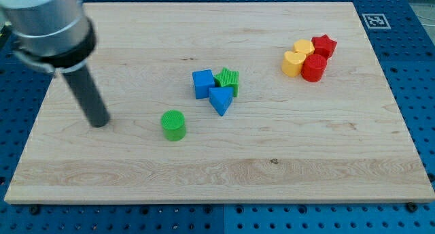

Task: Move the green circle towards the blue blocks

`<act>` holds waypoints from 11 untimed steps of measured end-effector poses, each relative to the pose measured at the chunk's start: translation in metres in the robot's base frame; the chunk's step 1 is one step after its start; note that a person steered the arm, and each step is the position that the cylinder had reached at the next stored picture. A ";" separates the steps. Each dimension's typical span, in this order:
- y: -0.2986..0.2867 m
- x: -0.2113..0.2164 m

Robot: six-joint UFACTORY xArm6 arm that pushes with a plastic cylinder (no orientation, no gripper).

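Note:
The green circle [173, 124] stands on the wooden board [224, 173], left of centre. The blue cube [202, 84] and the blue triangle [220, 100] lie just up and to the right of it, touching each other, with a small gap to the circle. A green star [228, 80] touches the blue blocks on their right. My tip [99, 122] rests on the board well to the left of the green circle, at about the same height in the view, touching no block.
At the view's upper right sits a tight cluster: two yellow blocks [303, 48] [292, 64], a red star [324, 45] and a red cylinder [313, 68]. The board lies on a blue pegboard table [414, 71].

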State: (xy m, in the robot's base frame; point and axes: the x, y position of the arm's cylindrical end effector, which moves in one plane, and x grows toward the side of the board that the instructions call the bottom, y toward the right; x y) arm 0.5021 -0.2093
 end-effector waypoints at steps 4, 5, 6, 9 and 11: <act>0.035 0.059; 0.041 0.057; 0.065 0.041; 0.099 0.038; 0.103 -0.007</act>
State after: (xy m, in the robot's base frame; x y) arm 0.4950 -0.1062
